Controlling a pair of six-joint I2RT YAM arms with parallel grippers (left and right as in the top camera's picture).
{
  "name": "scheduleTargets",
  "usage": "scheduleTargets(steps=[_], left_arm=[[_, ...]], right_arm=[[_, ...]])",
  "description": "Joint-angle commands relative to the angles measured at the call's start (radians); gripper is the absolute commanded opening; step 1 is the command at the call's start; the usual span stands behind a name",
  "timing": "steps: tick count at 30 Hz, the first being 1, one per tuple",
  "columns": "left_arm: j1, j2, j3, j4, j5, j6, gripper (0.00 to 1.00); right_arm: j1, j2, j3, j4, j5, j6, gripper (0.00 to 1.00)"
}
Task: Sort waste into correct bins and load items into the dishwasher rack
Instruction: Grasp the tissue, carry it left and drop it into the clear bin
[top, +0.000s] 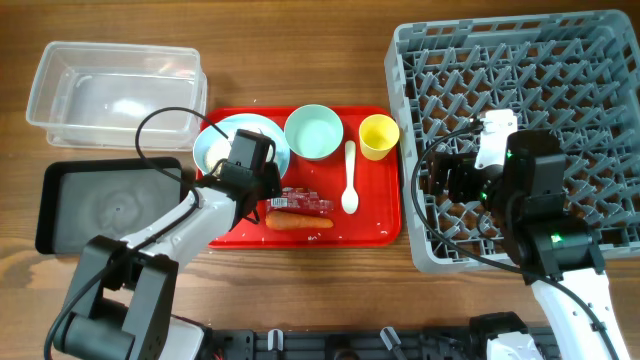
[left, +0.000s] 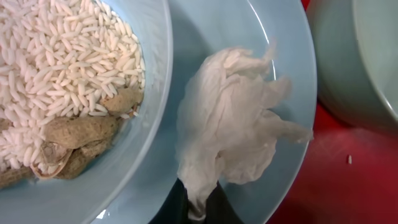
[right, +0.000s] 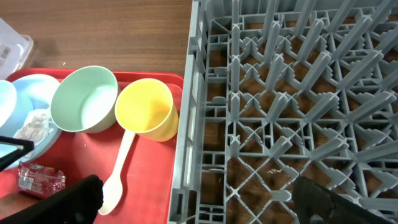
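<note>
Now left gripper (left: 196, 206) pinches tissue (left: 236, 124) near plate (left: 292, 68) rim.
I see right gripper (right: 205, 199) splayed wide above rack (right: 280, 93) edge.

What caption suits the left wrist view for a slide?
Jaws pinch the crumpled tissue on the blue plate, beside a rice-filled bowl.

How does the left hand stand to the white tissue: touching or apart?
Touching. The left wrist view shows the tissue with its lower tail pinched in the left hand.

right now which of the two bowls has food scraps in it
The light blue bowl, next to the tissue pinched by the left hand: it holds white rice and peanut shells. The mint-green bowl is empty.
</note>
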Motion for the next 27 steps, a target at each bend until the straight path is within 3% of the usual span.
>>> scheduleTargets(steps=[1,6,10,12,16,20,21,22,23,25,27], left_arm=[[-0.002,-0.100,0.017,-0.002,-0.003,0.002,0.04],[0.001,-0.324,0.017,-0.016,-0.004,0.002,0.04],[0.100,-0.460,0.017,0.003,-0.170,0.002,0.04],[0.173,-0.458,0.017,0.033,-0.182,0.002,0.04],[0.403,-0.326,0.017,0.231,-0.155,0.002,0.05],[0.485,-0.129,0.054,0.372,-0.141,0.002,0.04],[0.492,-0.047,0.116,0.365,-0.097,0.006,0.07],[0.492,-0.016,0.151,0.356,-0.090,0.006,0.40],[0.492,0.002,0.193,0.328,-0.083,0.006,0.54],[0.490,-0.004,0.264,0.243,-0.066,0.006,0.67],[0.479,-0.039,0.297,0.133,-0.027,0.006,0.70]], right_arm=[[0.002,0.004,0.020,-0.001,-0.019,0.015,1.00],[0.002,0.004,0.020,-0.001,-0.019,0.015,1.00],[0.002,0.004,0.020,-0.001,-0.019,0.015,1.00],[0.002,0.004,0.020,-0.001,-0.019,0.015,1.00],[0.002,0.004,0.020,-0.002,-0.020,0.023,1.00],[0.002,0.004,0.020,-0.009,-0.020,0.022,1.00],[0.002,0.004,0.020,-0.013,-0.020,0.022,1.00],[0.002,0.004,0.020,-0.014,-0.020,0.022,1.00],[0.002,0.004,0.020,-0.016,-0.020,0.022,1.00],[0.002,0.004,0.020,-0.027,-0.019,0.022,1.00],[0.002,0.004,0.020,-0.027,-0.019,0.021,1.00]])
